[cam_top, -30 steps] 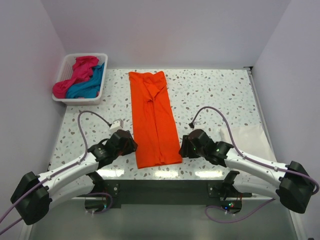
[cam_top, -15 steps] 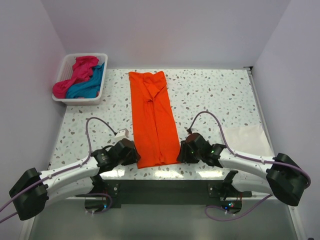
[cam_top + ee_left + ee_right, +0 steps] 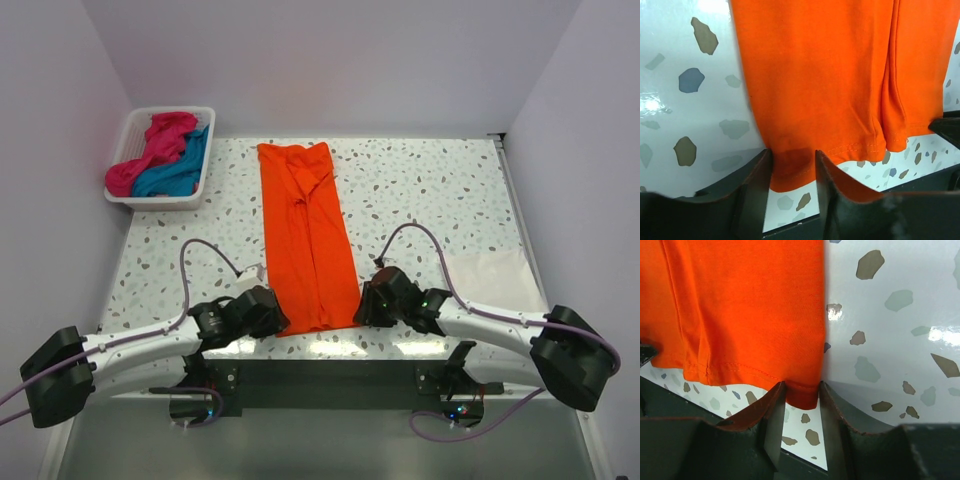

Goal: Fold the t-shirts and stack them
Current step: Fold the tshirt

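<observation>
An orange t-shirt lies flat on the speckled table as a long strip folded lengthwise, its hem toward the arms. My left gripper is open at the hem's near left corner, with that corner lying between the jaws on the table. My right gripper is open astride the near right corner, the cloth reaching from finger to finger. Neither corner is lifted. A magenta-pink t-shirt and a teal-blue t-shirt lie crumpled in the basket.
The white slatted basket stands at the table's far left corner against the wall. A pale sheet lies on the table at the right. The dark front edge of the table runs just nearer than both grippers. Walls close in on three sides.
The left gripper has slid right and nearer onto the hem's left corner. The right gripper has moved in onto the right corner, and its jaws have narrowed a little.
</observation>
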{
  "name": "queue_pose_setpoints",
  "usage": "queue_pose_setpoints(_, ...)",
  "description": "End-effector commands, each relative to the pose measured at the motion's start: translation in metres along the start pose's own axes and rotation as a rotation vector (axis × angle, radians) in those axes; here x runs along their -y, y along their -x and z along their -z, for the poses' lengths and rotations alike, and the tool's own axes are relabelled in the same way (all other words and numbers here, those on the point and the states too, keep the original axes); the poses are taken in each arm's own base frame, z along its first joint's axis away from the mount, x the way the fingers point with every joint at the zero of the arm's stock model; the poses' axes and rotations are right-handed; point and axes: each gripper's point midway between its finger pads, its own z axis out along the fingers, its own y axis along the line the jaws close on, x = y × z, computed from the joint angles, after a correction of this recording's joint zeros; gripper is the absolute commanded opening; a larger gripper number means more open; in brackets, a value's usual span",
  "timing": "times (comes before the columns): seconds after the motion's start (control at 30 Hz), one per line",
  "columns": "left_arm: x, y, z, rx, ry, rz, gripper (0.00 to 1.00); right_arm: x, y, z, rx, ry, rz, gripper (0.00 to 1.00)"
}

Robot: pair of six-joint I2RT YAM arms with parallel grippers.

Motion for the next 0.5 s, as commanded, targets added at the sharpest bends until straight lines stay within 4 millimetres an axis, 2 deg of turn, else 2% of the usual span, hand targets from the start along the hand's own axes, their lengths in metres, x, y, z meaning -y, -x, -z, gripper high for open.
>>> queue_pose_setpoints(0.0, -0.030, -0.026, -0.005, -0.085, 0.100, -0.019, 0.42, -0.011, 0.006, -0.003, 0.010, 0.031, 0.019, 0.36)
queue_pose_setpoints(0.03, -0.031, -0.028, -0.007, -0.092, 0.107, -0.025, 0.37, -0.010, 0.006, -0.004, 0.005, 0.025, 0.025, 0.33)
queue_pose_setpoints(0.07, -0.028, -0.028, -0.007, -0.097, 0.093, -0.030, 0.27, -0.010, 0.006, -0.005, 0.005, 0.023, 0.031, 0.29)
queue_pose_setpoints(0.13, -0.026, -0.031, -0.008, -0.112, 0.086, -0.037, 0.14, -0.010, 0.008, -0.004, 0.005, 0.022, 0.051, 0.13)
queue_pose_setpoints(0.17, -0.024, -0.033, -0.008, -0.121, 0.078, -0.038, 0.06, -0.010, 0.006, -0.004, -0.002, 0.021, 0.057, 0.07)
queue_pose_setpoints(0.2, -0.022, -0.035, -0.006, -0.126, 0.067, -0.046, 0.03, -0.010, 0.006, -0.003, -0.005, 0.026, 0.068, 0.03)
queue_pose_setpoints(0.23, -0.021, -0.037, -0.005, -0.132, 0.062, -0.050, 0.00, -0.010, 0.004, -0.003, -0.012, 0.028, 0.074, 0.00)
queue_pose_setpoints(0.3, -0.020, -0.042, -0.001, -0.148, 0.055, -0.062, 0.00, -0.008, 0.003, 0.000, -0.011, 0.030, 0.083, 0.00)
queue_pose_setpoints(0.47, -0.014, -0.048, 0.016, -0.161, 0.053, -0.095, 0.00, -0.007, -0.017, 0.013, -0.068, 0.084, 0.073, 0.00)
